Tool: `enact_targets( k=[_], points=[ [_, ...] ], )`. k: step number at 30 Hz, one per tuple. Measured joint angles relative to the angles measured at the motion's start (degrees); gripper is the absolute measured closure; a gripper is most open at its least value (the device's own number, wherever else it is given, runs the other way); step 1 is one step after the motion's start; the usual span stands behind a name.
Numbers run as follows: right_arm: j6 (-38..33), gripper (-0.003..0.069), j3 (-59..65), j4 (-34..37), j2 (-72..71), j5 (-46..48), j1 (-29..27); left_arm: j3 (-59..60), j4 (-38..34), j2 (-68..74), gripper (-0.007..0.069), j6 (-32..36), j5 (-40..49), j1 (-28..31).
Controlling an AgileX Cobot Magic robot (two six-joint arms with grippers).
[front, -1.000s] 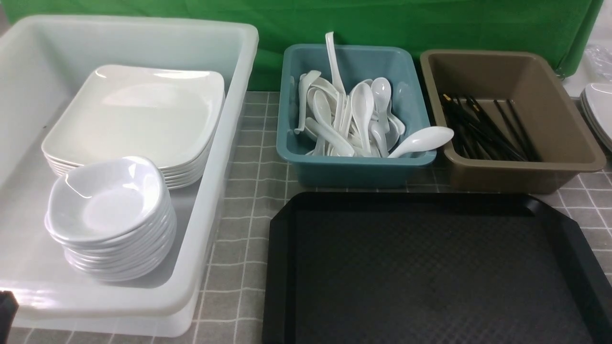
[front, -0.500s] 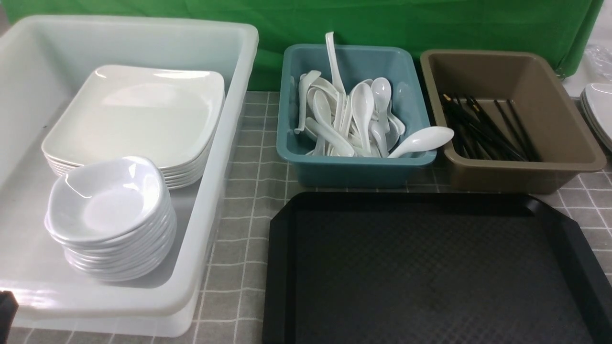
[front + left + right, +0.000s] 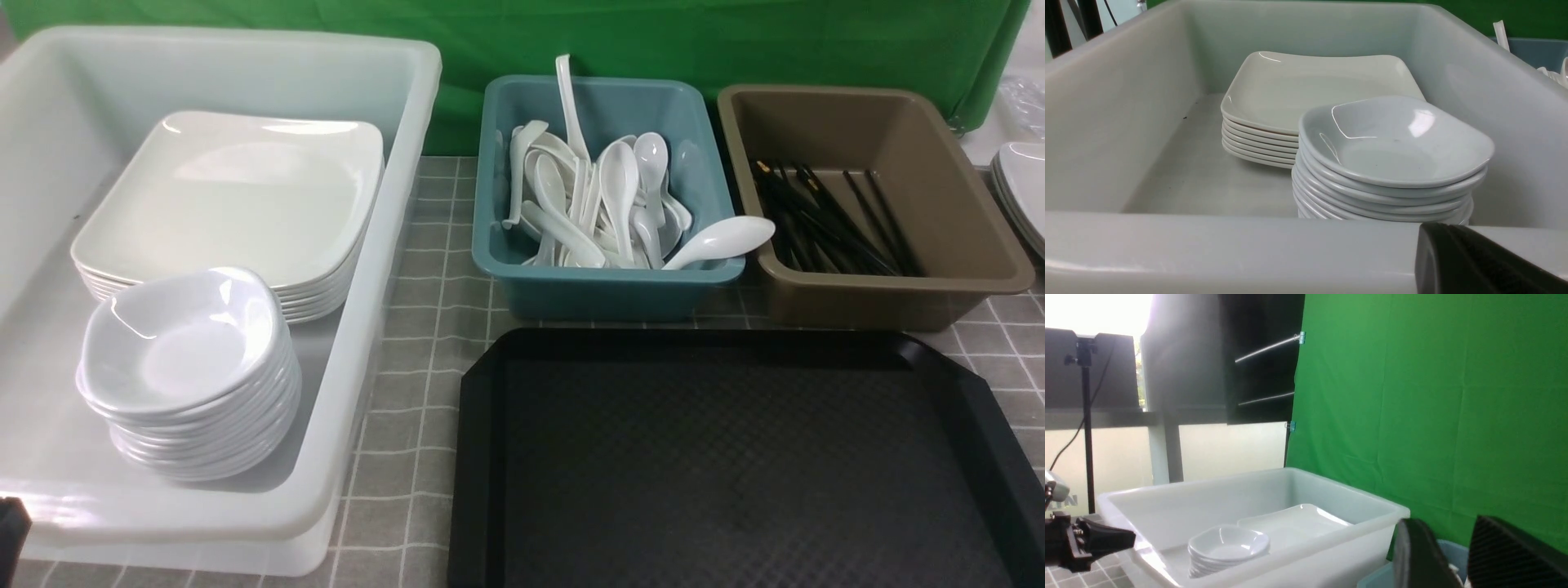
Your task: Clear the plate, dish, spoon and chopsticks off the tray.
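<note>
Only blurred letters beside tub (image 3: 1241, 498)

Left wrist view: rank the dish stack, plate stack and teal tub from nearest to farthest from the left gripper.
From the left gripper:
1. Dish stack, just over the near rim of the white tub.
2. Plate stack, behind the dishes, deeper in the white tub.
3. Teal tub, outside, beyond the white tub's side wall.
</note>
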Motion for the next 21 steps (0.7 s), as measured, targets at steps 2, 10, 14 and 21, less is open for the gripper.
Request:
enact_targets(
  k=[2, 10, 14, 21],
  points=[
    [-0.1, 0.0424, 1.4, 0.2, 0.1, 0.0, 0.0, 0.0, 0.0, 0.0, 0.062, 0.0, 0.0, 0.0],
    [-0.8, 0.0422, 16.5, 0.4, -2.4, -0.3, -19.3, 0.0, 0.0, 0.0, 0.062, 0.0, 0.0, 0.0],
    [0.9, 0.0422, 26.0, 0.4, -2.7, -0.2, -33.9, 0.0, 0.2, 0.0, 0.062, 0.0, 0.0, 0.0],
    [3.3, 0.0422, 28.8, 0.4, -5.8, 7.2, -50.4, 0.0, 1.4, 0.0, 0.062, 0.0, 0.0, 0.0]
  ],
)
